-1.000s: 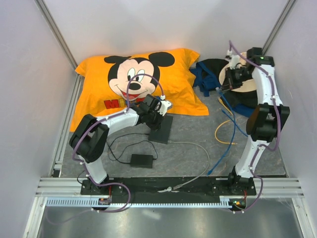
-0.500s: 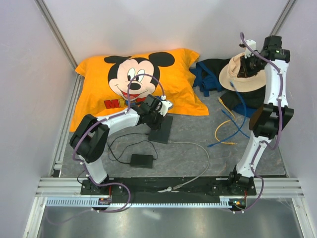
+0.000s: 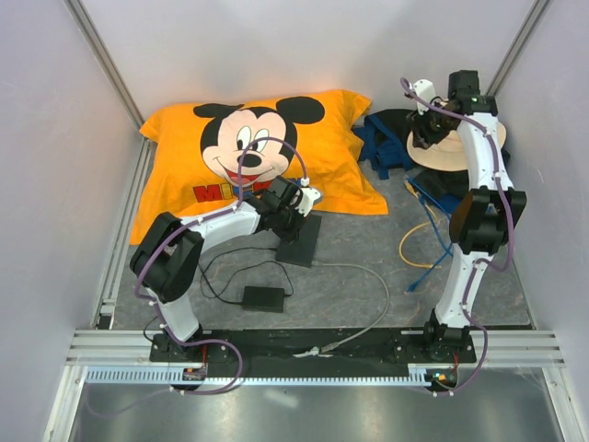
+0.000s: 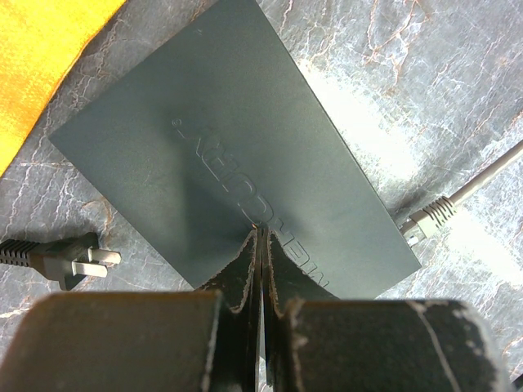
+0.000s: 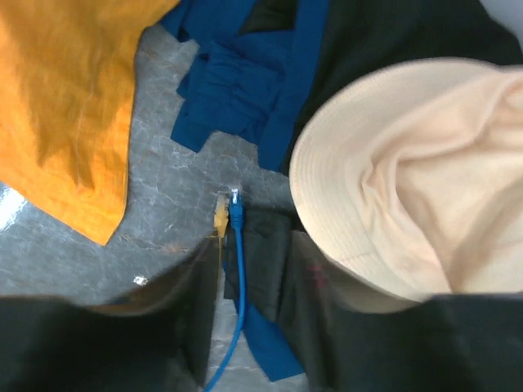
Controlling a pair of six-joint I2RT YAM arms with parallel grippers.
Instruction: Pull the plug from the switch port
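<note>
In the top view, the orange fabric pillow (image 3: 184,175) at the far left bore a printed Mickey Mouse face and red capitals starting "MI". The rest of the word was hidden behind the left arm. The flat matte black rectangular switch (image 3: 302,244) lay on the grey marbled mat (image 3: 359,230), just in front of the pillow's near edge, and the left gripper (image 3: 293,224) was set down on its middle. A thin grey cable (image 3: 386,296) left the switch's near right corner and curved toward the arm bases. A smaller black power brick (image 3: 262,297) lay nearer the bases, apart from the switch. The right gripper (image 3: 425,136) hung over a beige cloth hat (image 3: 451,155) at the far right.

In the left wrist view, the switch's smooth lid carried one line of embossed brand lettering in the casing's own colour. It was upside down and too faint to read surely. The left gripper's fingers (image 4: 237,278) were pressed together, holding nothing, with their tips on the lid beside the lettering. A clear-tipped grey plug (image 4: 418,222) met the switch's edge near its right corner. A black two-pin mains plug (image 4: 69,260) lay on the mat to the left, apart from the switch.

In the right wrist view, the right gripper's jaws stood partly apart. A thin blue cable (image 5: 237,286), narrower than the gap, ran along it, and whether it touched either finger could not be told. Its end lay beside a yellow connector (image 5: 221,216), between a crumpled blue cloth (image 5: 245,90) and the hat.
</note>
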